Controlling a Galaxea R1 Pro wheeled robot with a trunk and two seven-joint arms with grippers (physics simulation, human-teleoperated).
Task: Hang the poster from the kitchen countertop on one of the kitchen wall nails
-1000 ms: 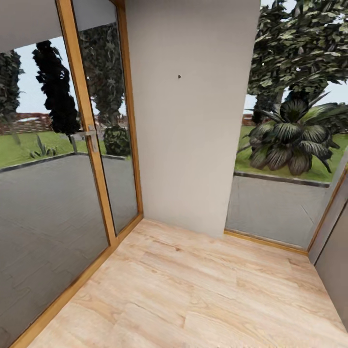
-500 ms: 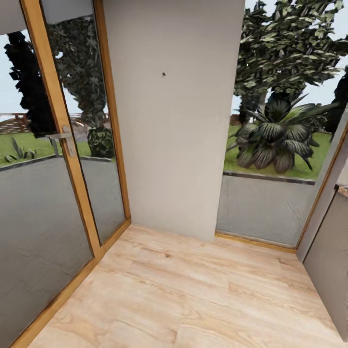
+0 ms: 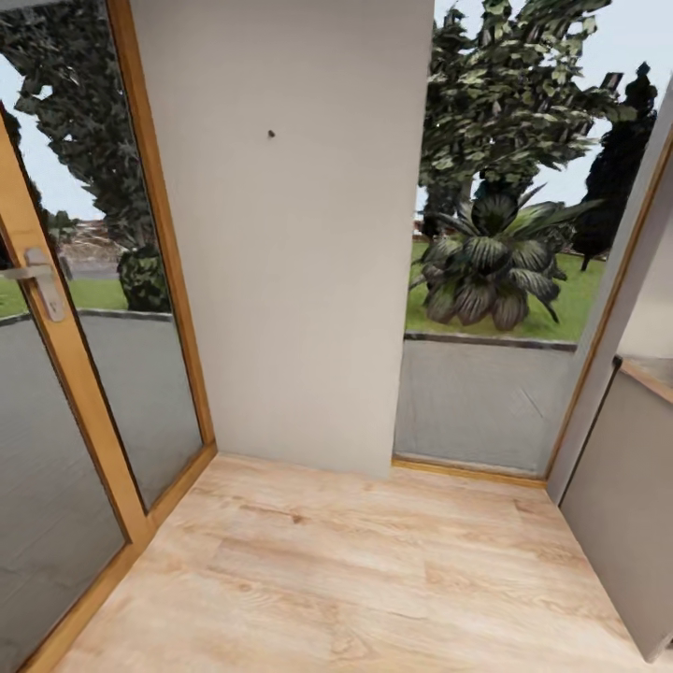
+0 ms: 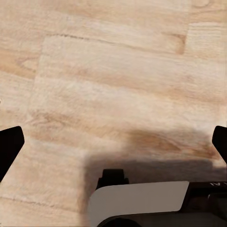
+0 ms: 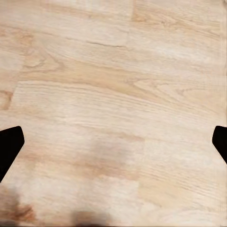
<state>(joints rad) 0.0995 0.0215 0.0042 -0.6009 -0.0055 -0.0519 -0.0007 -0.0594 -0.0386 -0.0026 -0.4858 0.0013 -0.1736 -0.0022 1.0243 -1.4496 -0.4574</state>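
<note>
Head view: one plain pale grey wall panel [image 3: 299, 234] stands ahead, carrying one wall nail [image 3: 271, 134], a tiny dark stud high on its left half. Two wood-framed glass panes lie to the left, the nearer bearing one metal door handle [image 3: 37, 279]; one window to the right shows one broad-leaved plant [image 3: 486, 266] on grass. A grey cabinet side [image 3: 622, 486] stands at near right. Light wood floor [image 3: 355, 570] spans the foreground. Left wrist view: the left claw [image 4: 113, 142] hangs over the floor, two dark fingertips [image 4: 9, 146] spread wide, holding nothing. Right wrist view: the right claw [image 5: 113, 142] is likewise spread wide and empty.
</note>
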